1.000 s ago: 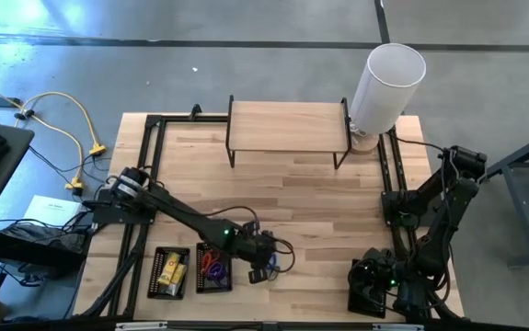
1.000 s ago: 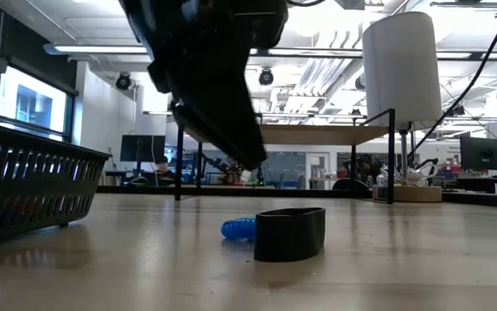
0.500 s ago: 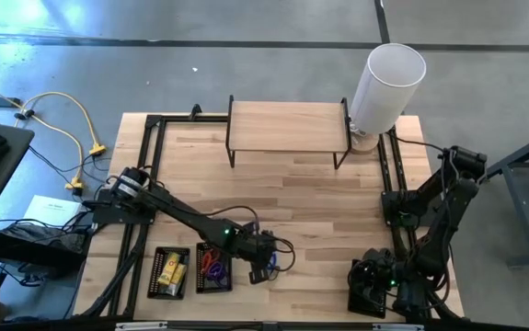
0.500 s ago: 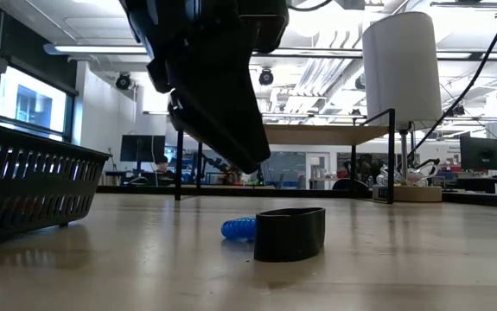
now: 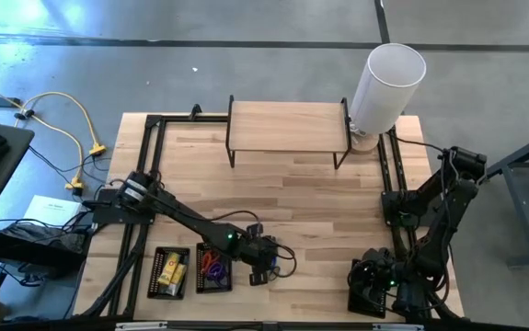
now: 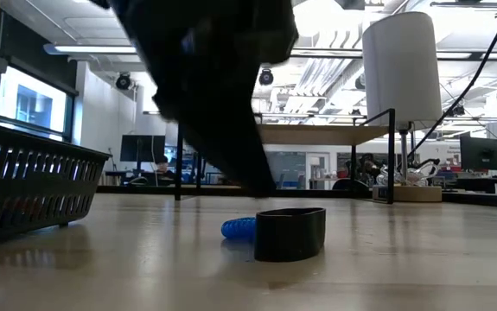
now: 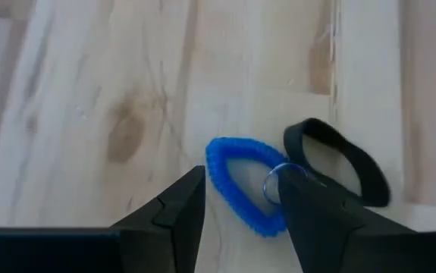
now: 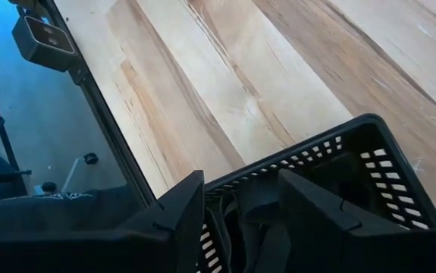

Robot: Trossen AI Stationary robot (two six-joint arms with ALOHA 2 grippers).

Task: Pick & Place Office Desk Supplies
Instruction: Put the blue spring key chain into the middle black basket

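A blue coiled loop (image 7: 236,178) with a small metal ring (image 7: 280,180) lies flat on the wooden table, touching a black band loop (image 7: 339,159). Both show in the low view, the blue loop (image 6: 238,228) behind the black band (image 6: 289,233). My left gripper (image 7: 240,208) is open just above the blue loop, one finger on either side of its near end; it shows in the high view (image 5: 266,267). My right gripper (image 8: 236,201) is open and empty over a black mesh tray (image 8: 354,163) at the table's near right corner (image 5: 372,292).
Two black mesh trays stand at the near left: one with yellow packets (image 5: 171,272), one with purple and red loops (image 5: 213,269). A wooden shelf riser (image 5: 287,129) and a tall white cylinder (image 5: 388,83) stand at the far edge.
My left gripper has gone down toward the blue loop, staying open. The blue loop and the black band have not moved.
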